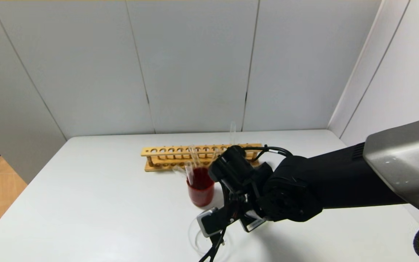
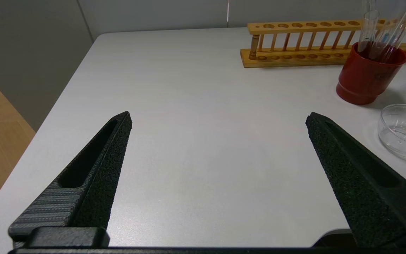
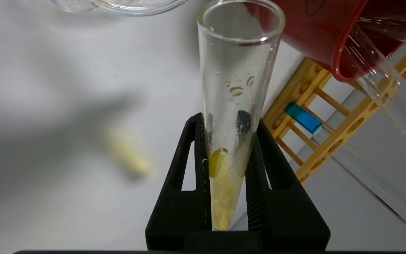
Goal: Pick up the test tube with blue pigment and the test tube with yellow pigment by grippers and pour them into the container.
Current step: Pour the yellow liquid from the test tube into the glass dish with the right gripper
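Note:
My right gripper [image 3: 229, 120] is shut on the test tube with yellow pigment [image 3: 238, 70]. Yellow liquid sits at the tube's base between the fingers, and its open mouth points near the container's rim [image 3: 125, 5]. In the head view the right gripper [image 1: 227, 223] hangs over the low clear container [image 1: 194, 236] near the table's front. The test tube with blue pigment [image 3: 303, 118] stands in the wooden rack [image 3: 333, 144]. My left gripper [image 2: 219, 118] is open and empty over bare table, left of the container [image 2: 405, 130].
A taller red cup [image 1: 200, 191] holding clear tubes stands just behind the container, in front of the rack [image 1: 166, 156]. It also shows in the left wrist view [image 2: 365, 81]. The white table [image 1: 86, 200] ends at walls behind and right.

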`<action>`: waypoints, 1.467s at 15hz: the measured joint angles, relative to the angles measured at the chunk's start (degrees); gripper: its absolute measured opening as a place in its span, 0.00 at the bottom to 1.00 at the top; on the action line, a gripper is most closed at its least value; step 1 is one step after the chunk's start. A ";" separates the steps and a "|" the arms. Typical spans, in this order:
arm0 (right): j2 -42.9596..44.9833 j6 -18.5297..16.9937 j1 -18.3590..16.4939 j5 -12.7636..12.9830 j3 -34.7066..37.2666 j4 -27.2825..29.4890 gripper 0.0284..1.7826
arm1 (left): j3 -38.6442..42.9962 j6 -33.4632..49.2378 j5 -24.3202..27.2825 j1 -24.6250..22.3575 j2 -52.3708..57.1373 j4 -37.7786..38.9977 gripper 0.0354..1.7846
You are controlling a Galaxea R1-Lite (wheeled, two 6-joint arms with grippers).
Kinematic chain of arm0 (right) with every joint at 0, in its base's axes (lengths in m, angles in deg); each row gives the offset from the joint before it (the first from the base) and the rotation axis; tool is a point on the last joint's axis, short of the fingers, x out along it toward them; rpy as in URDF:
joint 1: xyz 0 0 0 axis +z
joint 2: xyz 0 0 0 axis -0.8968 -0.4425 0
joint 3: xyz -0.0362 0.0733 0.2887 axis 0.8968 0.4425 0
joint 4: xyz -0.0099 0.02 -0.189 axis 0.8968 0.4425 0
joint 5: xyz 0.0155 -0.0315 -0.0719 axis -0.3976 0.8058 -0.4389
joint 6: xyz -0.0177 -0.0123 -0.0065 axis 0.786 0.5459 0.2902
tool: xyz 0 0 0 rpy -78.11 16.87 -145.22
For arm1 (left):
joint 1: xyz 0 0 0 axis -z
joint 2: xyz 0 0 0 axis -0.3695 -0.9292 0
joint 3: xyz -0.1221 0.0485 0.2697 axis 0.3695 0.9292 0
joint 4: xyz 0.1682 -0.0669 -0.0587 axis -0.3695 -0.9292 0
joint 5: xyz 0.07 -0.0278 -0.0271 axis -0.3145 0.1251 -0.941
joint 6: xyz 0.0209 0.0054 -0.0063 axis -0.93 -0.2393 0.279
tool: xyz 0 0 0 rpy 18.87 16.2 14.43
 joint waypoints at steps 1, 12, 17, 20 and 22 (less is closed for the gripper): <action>-0.18 0.24 0.02 0.20 -0.33 0.48 0.19 | 0.00 -0.02 0.00 0.00 0.00 0.02 0.98; -2.06 1.72 1.91 4.50 -5.62 6.42 0.19 | -0.02 -0.02 0.00 0.00 0.00 0.00 0.98; -3.35 1.63 3.08 5.40 -6.78 7.00 0.19 | -0.02 0.00 0.00 0.00 0.00 0.02 0.98; -3.77 1.05 2.93 5.29 -5.97 6.81 0.19 | 0.00 -0.02 0.00 0.00 0.00 0.02 0.98; -3.94 1.07 2.46 5.27 -5.58 6.84 0.19 | 0.00 -0.02 0.00 0.00 0.00 0.00 0.98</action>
